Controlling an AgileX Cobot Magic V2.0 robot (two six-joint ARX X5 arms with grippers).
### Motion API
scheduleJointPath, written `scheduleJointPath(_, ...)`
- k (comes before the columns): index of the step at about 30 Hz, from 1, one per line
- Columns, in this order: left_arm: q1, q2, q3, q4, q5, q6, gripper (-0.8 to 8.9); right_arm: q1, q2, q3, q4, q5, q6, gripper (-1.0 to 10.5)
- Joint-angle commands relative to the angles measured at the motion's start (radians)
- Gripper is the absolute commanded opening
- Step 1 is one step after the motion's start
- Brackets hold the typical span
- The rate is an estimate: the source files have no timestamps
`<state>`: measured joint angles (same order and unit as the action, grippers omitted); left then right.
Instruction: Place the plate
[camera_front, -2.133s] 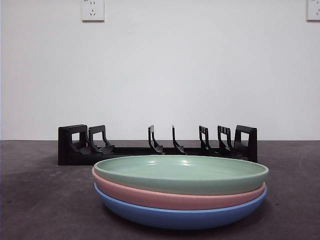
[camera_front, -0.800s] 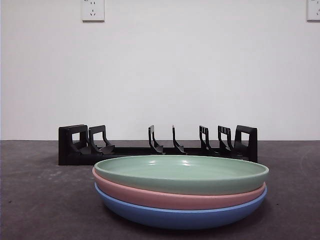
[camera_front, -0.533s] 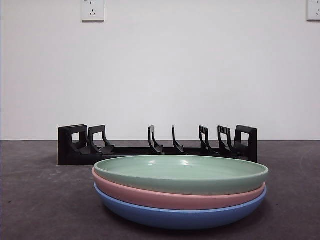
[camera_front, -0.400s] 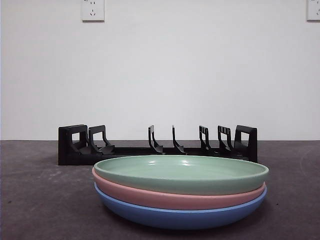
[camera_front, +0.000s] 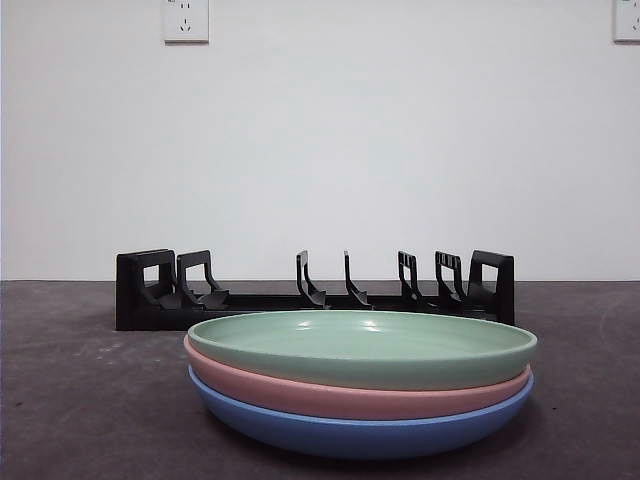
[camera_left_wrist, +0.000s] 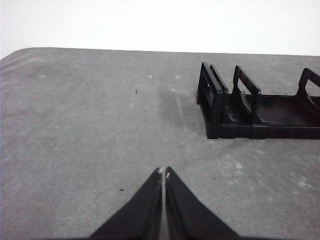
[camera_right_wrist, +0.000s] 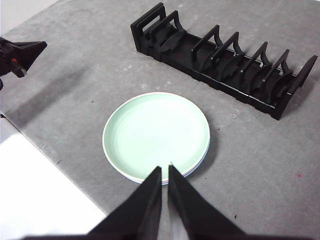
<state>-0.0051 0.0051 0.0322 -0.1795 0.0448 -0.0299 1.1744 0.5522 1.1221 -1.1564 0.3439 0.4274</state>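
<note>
1. The green plate (camera_front: 362, 347) tops a stack on a pink plate (camera_front: 350, 398) and a blue plate (camera_front: 360, 432), near side of the black rack (camera_front: 315, 290).
2. The right gripper (camera_right_wrist: 165, 170) hangs above it, jaws nearly closed, empty; the left gripper (camera_left_wrist: 163, 174) waits, closed, empty.
3. A clumsy rim pinch might lift two plates.

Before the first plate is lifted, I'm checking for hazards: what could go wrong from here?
1. The green plate sits nested on the pink plate and blue plate; a grab at its rim could drag the pink one up too.
2. The rack has narrow slots; a tilted plate could miss one or push the rack.
3. Both grippers, the right gripper and the left gripper, are shut and must open first.
</note>
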Motion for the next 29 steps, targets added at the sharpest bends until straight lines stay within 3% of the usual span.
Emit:
scheduleJointPath(1, -0.002, -0.002, -0.02, -0.007, -0.003, -0.007, 0.09, -0.031, -0.006, 0.013, 0.014, 0.005, 0.008, 0.2)
scheduleJointPath(5, -0.002, -0.002, -0.02, -0.007, -0.003, -0.007, 0.1, -0.229, -0.018, -0.026, 0.05, 0.003, -0.019, 0.2)
scheduleJointPath(9, -0.002, -0.002, -0.02, -0.007, -0.003, -0.007, 0.1, -0.483, -0.081, -0.149, 0.172, -0.002, -0.151, 0.2)
scheduleJointPath(13, -0.002, -0.002, -0.02, -0.007, -0.003, -0.007, 0.09, -0.739, -0.216, -0.37, 0.427, -0.144, -0.367, 0.2)
scheduleJointPath(17, -0.002, -0.002, -0.02, -0.007, -0.003, -0.007, 0.1, -0.941, -0.359, -0.598, 0.663, -0.272, -0.439, 0.2)
scheduleJointPath(22, -0.002, -0.002, -0.02, -0.007, -0.003, -0.007, 0.1, -1.074, -0.488, -0.811, 0.808, -0.304, -0.447, 0.2)
scheduleJointPath(29, -0.002, -0.002, -0.02, -0.007, -0.003, -0.007, 0.09, -1.135, -0.549, -1.009, 0.954, -0.334, -0.446, 0.2)
